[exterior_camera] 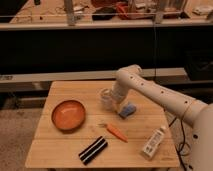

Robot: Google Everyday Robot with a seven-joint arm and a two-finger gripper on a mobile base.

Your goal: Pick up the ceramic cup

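The ceramic cup [106,98] is small, pale grey and handleless. It stands upright on the wooden table [60,145], right of the orange bowl [68,115]. My gripper [113,100] is at the end of the white arm, low over the table, right against the cup's right side. The arm's wrist hides part of the cup and the fingers.
A blue sponge [127,110] lies just right of the gripper. A carrot [116,131] lies in front of it. A black-and-white striped object [93,150] lies near the front edge. A white bottle [153,142] lies at the front right. Shelving stands behind the table.
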